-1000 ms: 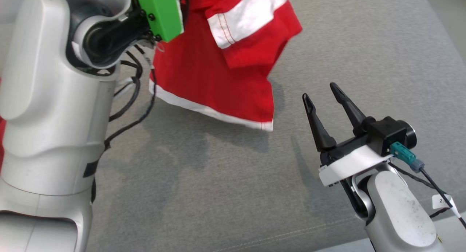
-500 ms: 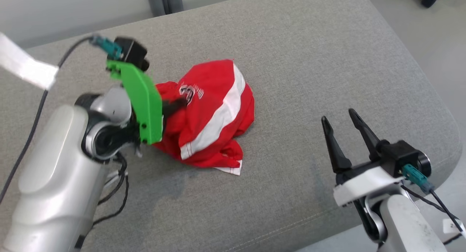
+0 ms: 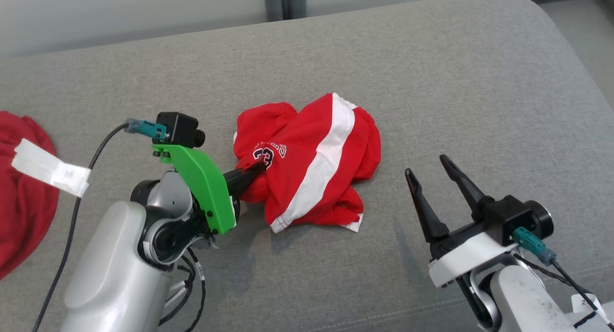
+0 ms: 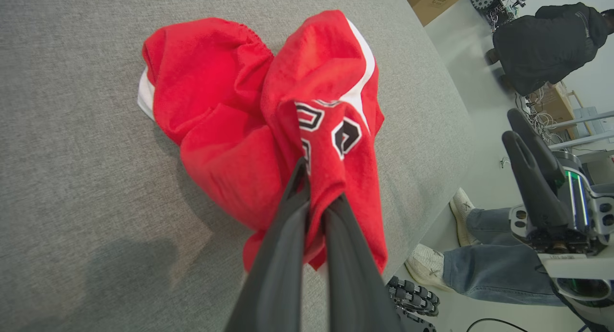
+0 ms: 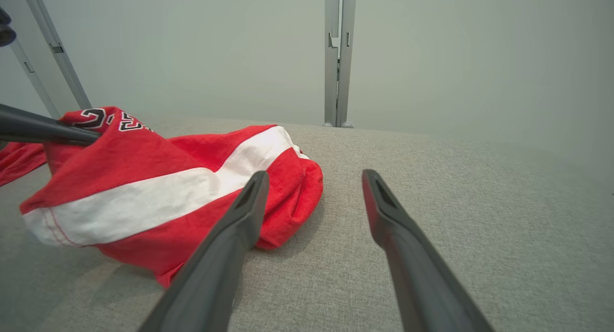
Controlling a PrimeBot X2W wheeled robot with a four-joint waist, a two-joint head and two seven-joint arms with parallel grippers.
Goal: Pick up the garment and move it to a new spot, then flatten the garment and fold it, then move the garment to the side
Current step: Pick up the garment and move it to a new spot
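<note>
Black fingers on my left gripper [image 3: 254, 171] are pressed together on a fold of the crumpled red garment with a white stripe [image 3: 312, 164] (shorts, I think), pinching it right beside the black number print. My right gripper [image 3: 426, 166] sits on the other side of the heap, jaws spread wide, holding nothing, near the cloth but not touching it. The garment itself lies bunched up about mid-way across the grey woven sofa cushion [image 3: 455, 82].

So I'd say the move to a new spot is basically done, and letting go is the step in hand. My plan is to open the left jaws fully and back off along the fingers, so the fold doesn't snag and get dragged along. Then I'd take the white-trimmed hem on my near side with one gripper and a second corner with the other, and pull apart low over the cushion. The loose dark red cloth [image 3: 19, 202] off at the left edge is one to steer clear of.

Compared with a second back, the garment was hanging in the air from the left jaws, hem clear of the cushion. Half a second back it was already down in a heap, same as now. The right jaws were just as wide both times. The head camera swung too, so most of the shift in framing is just that.
</note>
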